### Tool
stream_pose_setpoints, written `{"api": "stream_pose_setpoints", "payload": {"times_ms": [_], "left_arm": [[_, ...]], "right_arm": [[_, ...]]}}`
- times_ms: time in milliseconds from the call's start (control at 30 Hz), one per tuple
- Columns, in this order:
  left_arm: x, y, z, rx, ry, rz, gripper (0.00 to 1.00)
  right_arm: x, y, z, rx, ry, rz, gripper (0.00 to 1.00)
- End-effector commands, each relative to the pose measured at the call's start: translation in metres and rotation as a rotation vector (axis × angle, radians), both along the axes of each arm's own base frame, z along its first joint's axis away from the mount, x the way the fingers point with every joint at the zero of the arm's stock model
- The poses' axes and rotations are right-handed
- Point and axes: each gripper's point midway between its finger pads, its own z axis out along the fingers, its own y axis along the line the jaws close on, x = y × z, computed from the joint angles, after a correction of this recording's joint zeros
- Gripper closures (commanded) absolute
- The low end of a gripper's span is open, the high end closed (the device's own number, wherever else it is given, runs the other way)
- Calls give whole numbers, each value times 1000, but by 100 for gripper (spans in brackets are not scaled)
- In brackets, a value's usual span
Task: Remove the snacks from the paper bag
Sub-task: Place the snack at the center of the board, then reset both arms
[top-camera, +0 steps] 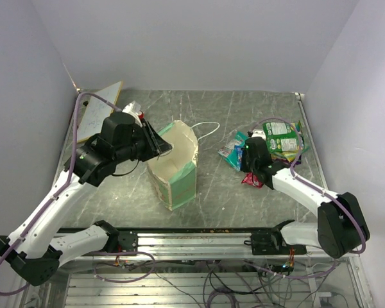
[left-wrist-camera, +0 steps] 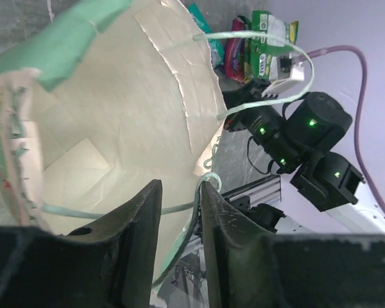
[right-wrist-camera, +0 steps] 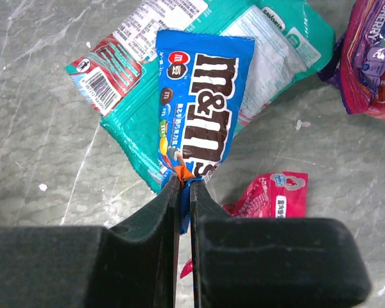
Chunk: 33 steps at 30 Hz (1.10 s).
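While the paper bag (top-camera: 176, 167) stands near the middle of the bench (top-camera: 231, 192), its mouth is turned up and towards the left arm, showing a plain cream lining. One white string handle (top-camera: 208, 125) loops out from the far rim.

All the snacks seen lie outside the bag, grouped on the bench to its right and apart from it. A blue packet (right-wrist-camera: 202, 109) lies partly on top of a larger teal packet (right-wrist-camera: 269, 58). A small pink packet (right-wrist-camera: 273, 199) lies on the bench just right of the blue one's lower end. A purple packet (right-wrist-camera: 372, 58) sits at the upper right edge of the right wrist view. A green packet (top-camera: 283, 136) lies furthest right, near the bench edge.

The right hand (right-wrist-camera: 183, 189) is pressed together on the lower edge of the blue packet, with foil showing between the fingertips.

The left hand (left-wrist-camera: 179, 192) is at the bag's left rim. Its fingers stand a little apart, with the bag's edge and a strand of string in the gap. Whether either finger bears on the paper cannot be told.

At the far left corner a white board (top-camera: 101, 109) stands propped at a slant, with a red-capped bottle (top-camera: 136, 110) beside it.
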Motion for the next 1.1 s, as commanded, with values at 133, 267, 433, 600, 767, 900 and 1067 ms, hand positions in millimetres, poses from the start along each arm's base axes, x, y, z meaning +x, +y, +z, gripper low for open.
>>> {"api": "stream_pose_setpoints", "payload": {"times_ms": [133, 267, 433, 600, 767, 900, 1067], "left_arm": [[-2, 25, 33, 44, -67, 69, 26], [-9, 43, 37, 68, -64, 134, 13], [-22, 80, 28, 118, -17, 286, 10], [-35, 104, 31, 134, -10, 367, 3], [-46, 130, 40, 181, -2, 455, 3], [-56, 162, 61, 225, -44, 561, 3], [-57, 187, 149, 144, -308, 616, 5]], "right_arm": [[-19, -2, 12, 94, 25, -63, 77], [-23, -6, 34, 110, 13, -99, 36], [-22, -15, 77, 100, -26, -148, 0], [-16, -17, 128, 62, -101, -89, 0], [-13, -15, 196, 100, -262, -34, 0], [-13, -19, 250, 113, -365, -30, 0], [-15, -26, 313, 117, -440, -48, 0]]}}
